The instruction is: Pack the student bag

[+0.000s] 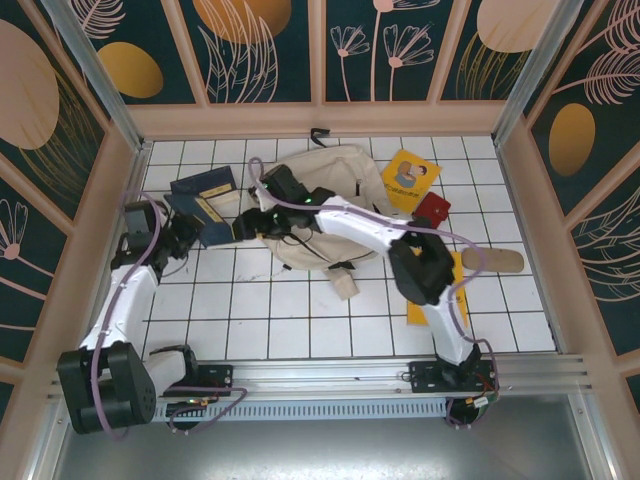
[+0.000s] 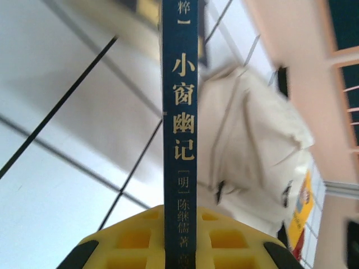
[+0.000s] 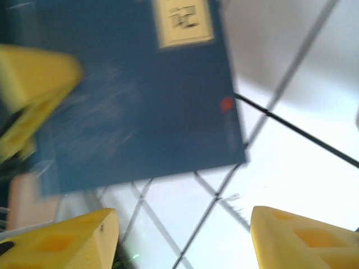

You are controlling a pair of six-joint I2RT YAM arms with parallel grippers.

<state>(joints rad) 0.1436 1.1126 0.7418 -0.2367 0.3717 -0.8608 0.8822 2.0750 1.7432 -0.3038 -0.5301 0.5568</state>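
The student bag point(image 1: 330, 190), beige and soft, lies at the back middle of the tiled table; it also shows in the left wrist view point(image 2: 252, 151). My left gripper point(image 1: 190, 232) is shut on a dark blue book point(image 1: 212, 220), whose gold-lettered spine point(image 2: 180, 112) stands between the yellow fingers point(image 2: 129, 241). My right arm reaches across the bag to the left, and its gripper point(image 1: 243, 226) is open just right of that book. In the right wrist view the blue book's cover point(image 3: 134, 101) lies beyond the open right gripper point(image 3: 179, 235), apart from its fingers point(image 3: 73, 241).
A second blue book point(image 1: 203, 187) lies behind the held one. A yellow picture book point(image 1: 410, 175) and a red item point(image 1: 432, 208) sit right of the bag. A yellow flat item point(image 1: 447, 290) and a beige oblong point(image 1: 492, 260) lie at the right. Wooden walls enclose the table.
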